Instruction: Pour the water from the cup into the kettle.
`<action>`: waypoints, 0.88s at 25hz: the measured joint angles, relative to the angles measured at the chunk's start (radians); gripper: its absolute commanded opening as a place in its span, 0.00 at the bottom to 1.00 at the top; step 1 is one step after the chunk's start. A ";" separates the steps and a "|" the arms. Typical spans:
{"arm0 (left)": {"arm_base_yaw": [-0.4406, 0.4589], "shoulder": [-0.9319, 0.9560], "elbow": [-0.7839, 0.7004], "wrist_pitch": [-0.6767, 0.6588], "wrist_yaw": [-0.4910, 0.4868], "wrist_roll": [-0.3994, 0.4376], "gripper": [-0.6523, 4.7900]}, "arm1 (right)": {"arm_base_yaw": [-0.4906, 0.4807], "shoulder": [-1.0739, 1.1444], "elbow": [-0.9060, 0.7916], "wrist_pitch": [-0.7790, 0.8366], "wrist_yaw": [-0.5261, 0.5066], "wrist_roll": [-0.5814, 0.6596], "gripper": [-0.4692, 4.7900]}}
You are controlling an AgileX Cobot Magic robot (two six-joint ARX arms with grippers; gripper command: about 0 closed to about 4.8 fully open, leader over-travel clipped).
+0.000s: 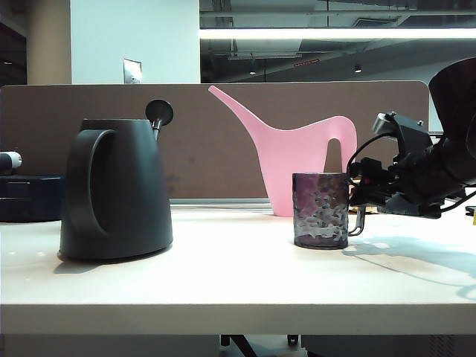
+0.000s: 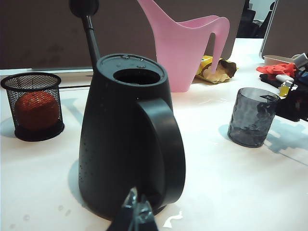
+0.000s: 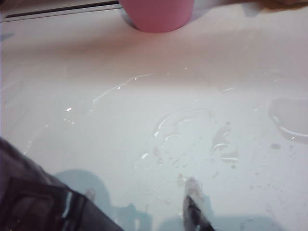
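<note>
The white desk [image 1: 238, 275] carries everything. On its left side stands the black kettle [image 1: 115, 190], upright, lid hole open at the top. Behind, against the partition, is the pink watering can [image 1: 297, 160]. Right of centre sits the cup [image 1: 320, 210], upright, handle turned toward the right gripper [image 1: 362, 195], which is level and right beside that handle; I cannot tell whether its fingers grip it. The left gripper [image 2: 136, 211] is well above the desk, fingers seemingly together.
</note>
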 measured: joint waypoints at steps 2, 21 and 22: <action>0.000 0.000 0.000 0.000 0.000 0.000 0.11 | 0.000 0.009 0.000 0.001 -0.008 0.000 0.56; 0.000 0.000 0.000 0.000 0.000 0.001 0.11 | 0.000 0.018 0.002 0.030 -0.046 -0.006 0.07; 0.000 0.000 0.000 0.000 0.000 0.000 0.11 | 0.000 0.016 0.002 0.036 -0.048 -0.006 0.07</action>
